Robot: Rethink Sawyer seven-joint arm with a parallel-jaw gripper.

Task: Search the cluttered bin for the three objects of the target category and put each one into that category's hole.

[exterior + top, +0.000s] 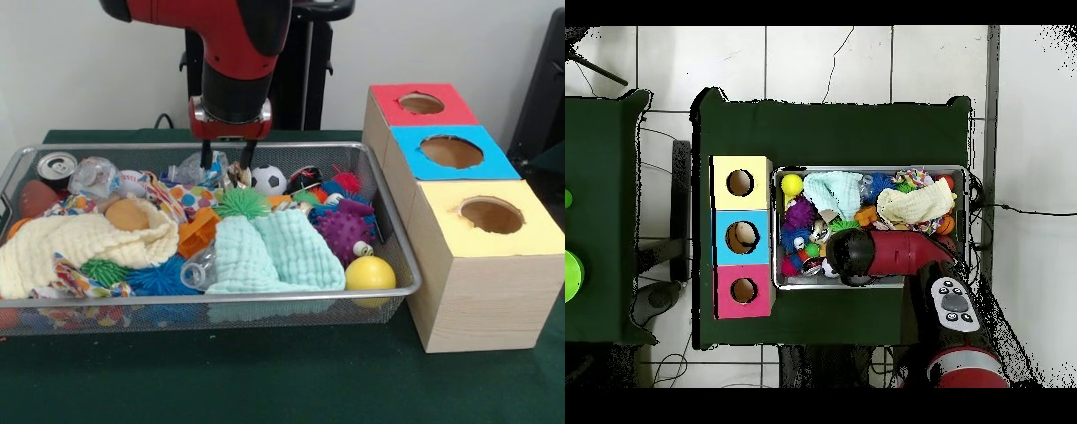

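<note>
Fingers (pixel 207 157) of the gripper (pixel 226 161) are held apart with nothing between them, lowered at the wire bin's (pixel 402 265) far rim; a soccer ball (pixel 268 180) is seen just beside them

Green table (pixel 265 380) w/ bin (pixel 402 265), box (pixel 477 300)

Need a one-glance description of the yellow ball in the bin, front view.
Start at the wire bin beside the three coloured boxes. Go to its front corner nearest the yellow box. The yellow ball sits there, smooth and plain, unlike the spiky purple ball behind it.
</note>
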